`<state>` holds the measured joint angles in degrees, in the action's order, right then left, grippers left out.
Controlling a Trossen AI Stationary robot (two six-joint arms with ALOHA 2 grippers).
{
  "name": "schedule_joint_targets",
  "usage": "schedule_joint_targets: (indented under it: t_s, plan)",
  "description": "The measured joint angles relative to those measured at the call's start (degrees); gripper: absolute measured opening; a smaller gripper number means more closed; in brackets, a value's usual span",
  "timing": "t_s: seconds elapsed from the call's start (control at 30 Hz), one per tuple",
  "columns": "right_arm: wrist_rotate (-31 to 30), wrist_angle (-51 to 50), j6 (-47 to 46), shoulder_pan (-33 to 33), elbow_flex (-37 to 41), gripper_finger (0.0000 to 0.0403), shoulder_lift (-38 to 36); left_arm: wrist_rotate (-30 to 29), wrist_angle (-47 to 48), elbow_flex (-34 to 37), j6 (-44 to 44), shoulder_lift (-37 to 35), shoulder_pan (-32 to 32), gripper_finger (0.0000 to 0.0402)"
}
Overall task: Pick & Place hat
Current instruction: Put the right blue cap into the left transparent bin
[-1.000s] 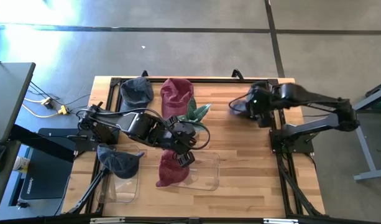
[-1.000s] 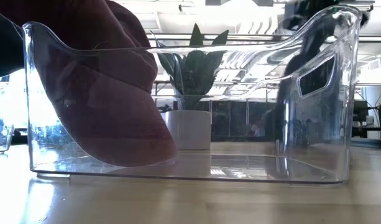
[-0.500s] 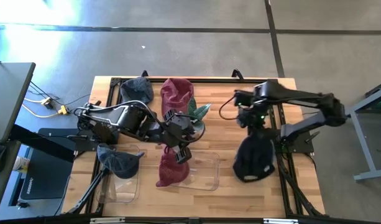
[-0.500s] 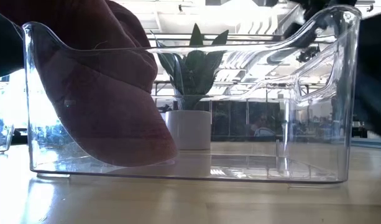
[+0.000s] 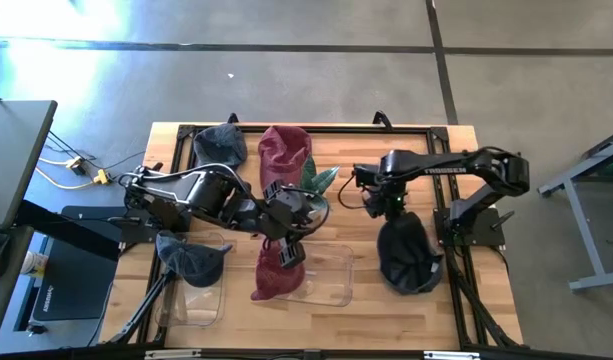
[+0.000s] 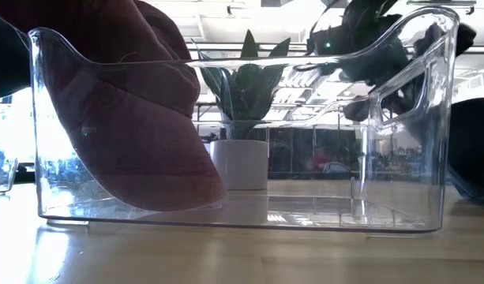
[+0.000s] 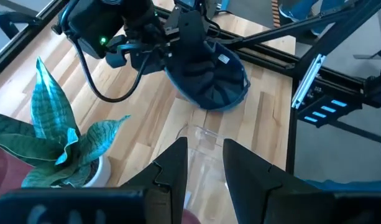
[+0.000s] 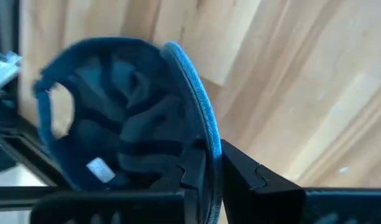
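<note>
My right gripper [image 5: 384, 205] is shut on a dark navy cap [image 5: 406, 258], which hangs right of the clear bin [image 5: 331, 290]; the right wrist view shows the cap's inside [image 8: 122, 137]. My left gripper [image 5: 286, 245] is open over a maroon hat [image 5: 276, 278]. That hat leans in the bin's left part, against the left wall [image 6: 139, 134]. The left wrist view shows the gap between my left fingers [image 7: 206, 162], with the right arm and the navy cap [image 7: 209, 78] beyond. My right gripper pinches the navy cap's rim edge [image 8: 206, 140] between its two fingers, coming from above. The cap hangs open below the fingers, its inside turned toward the wrist camera. Its lower end [image 6: 467, 177] is near the table top; whether it touches, I cannot tell.
A potted plant [image 5: 316, 185] stands behind the bin, between the two grippers. A second maroon hat [image 5: 284, 150] and a dark grey hat [image 5: 218, 145] lie at the far edge. Another dark cap [image 5: 191, 260] sits in a clear bin at the near left.
My right gripper swung from the table's far right corner toward the near side and the left, carrying the navy cap, which now hangs right of the bin. My left arm rose slightly. The maroon hat in the bin stayed still.
</note>
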<state>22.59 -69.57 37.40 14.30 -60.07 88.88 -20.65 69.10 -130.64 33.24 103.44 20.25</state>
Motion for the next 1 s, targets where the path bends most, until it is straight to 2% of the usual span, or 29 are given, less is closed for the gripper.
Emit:
schedule_joint_targets:
  t_s: [0.27, 0.6, 0.7, 0.77, 0.87, 1.0]
  plan:
    - [-9.5, 9.9, 1.1, 3.4, 0.2, 0.0079, -1.7, -0.7, -0.7, 0.0, 4.0, 0.0, 0.0, 0.0098]
    - [-11.0, 20.7, 1.6, 13.1, 1.2, 0.0186, -2.0, -3.6, -3.4, 0.0, 4.6, 0.0, 0.0, 0.0098]
    - [-16.9, 22.9, -0.7, 13.9, 1.5, 0.0212, -2.0, -3.6, -3.7, 0.0, 4.8, 0.0, 0.0, 0.0098]
    - [-18.7, 20.4, -3.1, 13.8, 0.6, 0.0218, -2.7, -3.6, -4.2, 0.0, 4.7, 0.0, 0.0, 0.0098]
    - [-17.5, 12.8, -5.7, 12.4, -2.3, 0.0218, -6.4, -3.4, -5.1, 0.0, 4.6, 0.0, 0.0, 0.0098]
    - [-18.2, -1.4, -6.7, 6.3, -5.1, 0.0212, -13.8, -3.3, -4.4, 0.0, 3.5, 0.0, 0.0, 0.0098]
